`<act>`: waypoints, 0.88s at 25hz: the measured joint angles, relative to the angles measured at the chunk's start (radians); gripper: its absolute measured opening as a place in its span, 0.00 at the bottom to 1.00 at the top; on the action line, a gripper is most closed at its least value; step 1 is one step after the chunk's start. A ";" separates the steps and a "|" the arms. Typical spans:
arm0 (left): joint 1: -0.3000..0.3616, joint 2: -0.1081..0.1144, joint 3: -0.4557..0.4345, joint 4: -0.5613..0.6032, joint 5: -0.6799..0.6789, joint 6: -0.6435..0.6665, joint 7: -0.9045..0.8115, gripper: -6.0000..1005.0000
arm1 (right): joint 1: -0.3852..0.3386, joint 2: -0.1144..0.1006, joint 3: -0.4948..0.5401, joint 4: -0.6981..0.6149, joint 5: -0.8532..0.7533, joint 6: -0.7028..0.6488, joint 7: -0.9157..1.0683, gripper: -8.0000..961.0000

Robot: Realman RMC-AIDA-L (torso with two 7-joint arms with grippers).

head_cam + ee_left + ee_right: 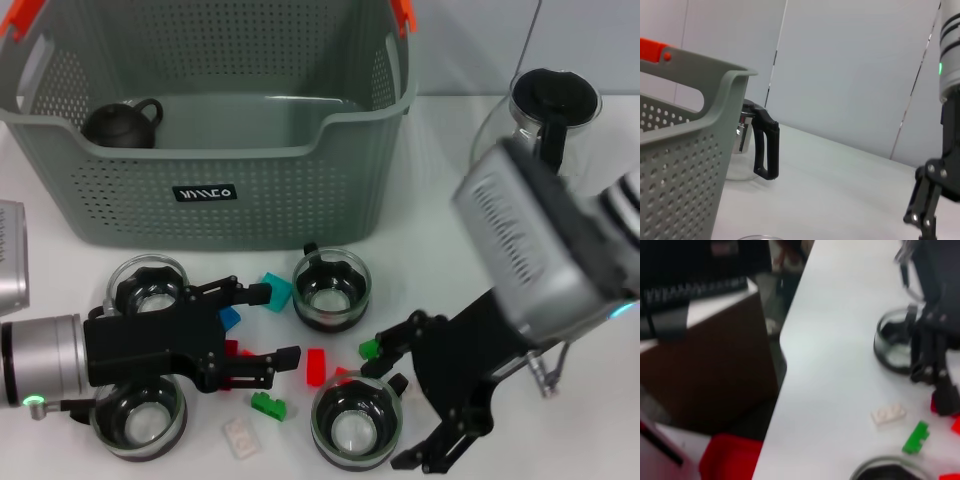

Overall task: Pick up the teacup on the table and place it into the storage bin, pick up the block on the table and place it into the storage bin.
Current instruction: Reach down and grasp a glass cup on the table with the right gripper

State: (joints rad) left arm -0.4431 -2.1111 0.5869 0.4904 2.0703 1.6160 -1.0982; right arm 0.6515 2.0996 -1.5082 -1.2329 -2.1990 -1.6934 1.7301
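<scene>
Head view: left claw [262,325] spread open, low over scattered blocks on the tabletop [440,250], a red block [316,366] just beside its fingertips; right claw [408,398] also open, just right of a glass teacup [354,422]. Storage bin [215,140] stands behind them, a dark teapot [122,124] inside.

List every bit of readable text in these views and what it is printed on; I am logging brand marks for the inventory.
One text only: a small dark label with white stylised lettering on the front wall of the large grey-green perforated plastic storage bin. It looks like a short brand word, but the letters are too small and stylised to read with certainty.
Nothing else in the views carries readable text.
</scene>
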 joint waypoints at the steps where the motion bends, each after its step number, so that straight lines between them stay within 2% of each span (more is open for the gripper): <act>1: 0.001 0.000 -0.001 0.000 -0.001 0.000 0.001 0.92 | 0.003 0.000 -0.030 -0.006 -0.013 0.014 0.014 0.98; 13: -0.001 -0.001 -0.005 -0.001 -0.005 -0.016 0.000 0.92 | 0.050 0.006 -0.267 -0.014 -0.070 0.135 0.129 0.98; 22: 0.006 -0.001 -0.006 0.000 -0.006 -0.016 0.001 0.92 | 0.056 0.008 -0.385 -0.013 -0.088 0.217 0.156 0.98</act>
State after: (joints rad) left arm -0.4375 -2.1123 0.5813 0.4908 2.0647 1.6000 -1.0969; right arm 0.7075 2.1080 -1.8929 -1.2454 -2.2874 -1.4760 1.8861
